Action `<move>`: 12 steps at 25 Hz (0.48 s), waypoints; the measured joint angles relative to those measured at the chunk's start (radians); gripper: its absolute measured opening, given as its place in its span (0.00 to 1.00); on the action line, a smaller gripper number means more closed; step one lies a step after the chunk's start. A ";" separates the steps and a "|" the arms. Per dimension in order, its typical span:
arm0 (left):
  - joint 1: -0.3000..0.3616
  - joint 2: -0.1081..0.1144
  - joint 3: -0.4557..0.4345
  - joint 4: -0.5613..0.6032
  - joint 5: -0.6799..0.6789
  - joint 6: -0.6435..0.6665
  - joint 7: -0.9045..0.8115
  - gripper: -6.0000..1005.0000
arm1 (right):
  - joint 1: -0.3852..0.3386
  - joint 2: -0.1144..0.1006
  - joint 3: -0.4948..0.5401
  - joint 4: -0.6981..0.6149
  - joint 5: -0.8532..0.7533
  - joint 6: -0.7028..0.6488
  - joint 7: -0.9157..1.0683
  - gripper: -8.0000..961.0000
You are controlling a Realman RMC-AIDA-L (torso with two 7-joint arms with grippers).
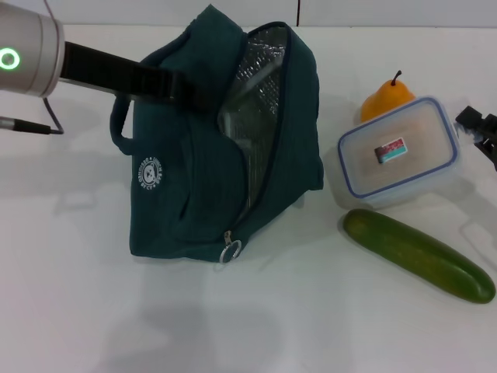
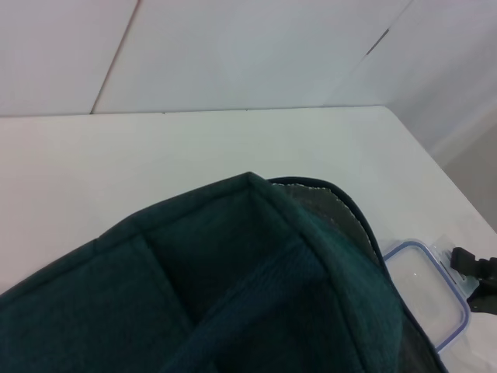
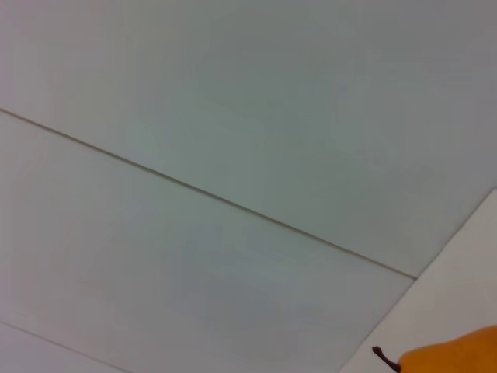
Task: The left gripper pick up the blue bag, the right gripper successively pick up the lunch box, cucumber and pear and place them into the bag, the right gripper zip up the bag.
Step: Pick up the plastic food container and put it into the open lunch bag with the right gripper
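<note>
So left gripper (image 1: 182,87) jaws are clamped on the blue bag (image 1: 186,194), mouth unzipped; lunch box (image 1: 397,153), cucumber (image 1: 418,254), pear (image 1: 386,97) wait outside near the table's right edge, right gripper (image 1: 483,130) beside them, jaws can't tell.

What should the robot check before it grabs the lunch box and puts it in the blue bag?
1. Bag open: ok. The blue bag is unzipped and its foil lining shows.
2. Bag held: ok. The left claw grips the bag's top.
3. Lunch box reachable: ok. The lunch box sits uncovered, lid on.
4. Neighbours apart: cannot tell. The pear behind it and the cucumber in front look very close.
5. Right claw ready: cannot tell. The right claw is only partly visible at the picture's edge beside the box.
</note>
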 joint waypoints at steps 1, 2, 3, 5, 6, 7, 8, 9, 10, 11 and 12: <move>0.000 0.000 0.000 -0.001 0.000 0.000 0.000 0.04 | 0.000 0.000 0.000 0.000 0.001 0.000 0.002 0.11; 0.000 0.000 0.000 -0.001 0.000 0.000 0.001 0.04 | -0.002 0.000 0.000 0.000 0.005 0.000 0.004 0.11; 0.000 -0.001 0.001 -0.001 0.000 0.000 0.001 0.04 | -0.004 0.000 0.001 0.001 0.009 -0.001 0.006 0.11; 0.000 -0.002 0.002 -0.002 0.000 0.000 0.001 0.04 | -0.009 0.000 0.004 0.005 0.023 -0.004 0.009 0.11; 0.001 -0.002 0.002 -0.002 0.000 0.000 0.001 0.04 | -0.011 0.000 0.006 0.009 0.030 -0.007 0.011 0.11; 0.001 -0.003 0.002 -0.002 0.000 0.000 0.001 0.04 | -0.014 0.000 0.010 0.014 0.038 -0.011 0.011 0.11; 0.001 -0.003 0.002 -0.002 0.000 0.000 0.001 0.04 | -0.016 0.000 0.011 0.017 0.041 -0.014 0.011 0.11; 0.002 -0.003 0.002 -0.002 0.000 0.000 0.001 0.04 | -0.019 -0.001 0.012 0.019 0.047 -0.020 0.012 0.11; 0.002 -0.003 0.001 -0.002 0.000 0.000 0.001 0.04 | -0.021 -0.001 0.012 0.021 0.052 -0.024 0.012 0.12; 0.003 -0.003 0.001 -0.002 0.000 0.000 0.001 0.04 | -0.024 -0.001 0.013 0.023 0.059 -0.031 0.013 0.12; 0.003 -0.003 -0.001 -0.003 0.000 0.000 0.003 0.04 | -0.027 -0.001 0.013 0.026 0.066 -0.037 0.014 0.12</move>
